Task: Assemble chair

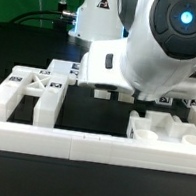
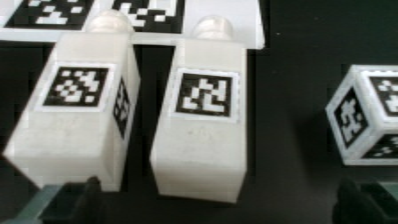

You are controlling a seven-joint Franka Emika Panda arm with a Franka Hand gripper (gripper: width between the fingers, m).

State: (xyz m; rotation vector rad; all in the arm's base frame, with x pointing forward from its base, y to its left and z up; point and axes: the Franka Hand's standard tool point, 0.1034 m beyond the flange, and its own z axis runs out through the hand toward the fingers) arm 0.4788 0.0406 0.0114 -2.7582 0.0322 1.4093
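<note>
Here we are over the black table (image 1: 96, 114), and the wrist view gives the best seat: two pegged blocks of the chair lie side by side, the left block (image 2: 71, 110) and the right block (image 2: 205, 120), close together with a thin dark gap between them, each with a square black-and-white tag facing up and a small rounded peg at its far end. Those pegs point toward the marker board (image 2: 160, 32), which lies flat just beyond them. Off to one side, apart from the pair, sits a small cube (image 2: 368, 115), tagged on its upper face and on the side we can see. The gripper (image 2: 217, 205) hangs above all this with its jaws spread wide. One dark fingertip shows at the near end of the left block and the other well out past the right block, on the cube's side, so the claw is apart and clamped on nothing. Whether a fingertip touches the left block, I cannot tell. In the exterior view the big white arm (image 1: 164, 45) fills the middle and hides most of the blocks. A slotted panel (image 1: 27, 88) rests on that view's left, a chunky recessed piece (image 1: 167, 131) on its right, both just behind the long white rail (image 1: 89, 145) running along the front
</note>
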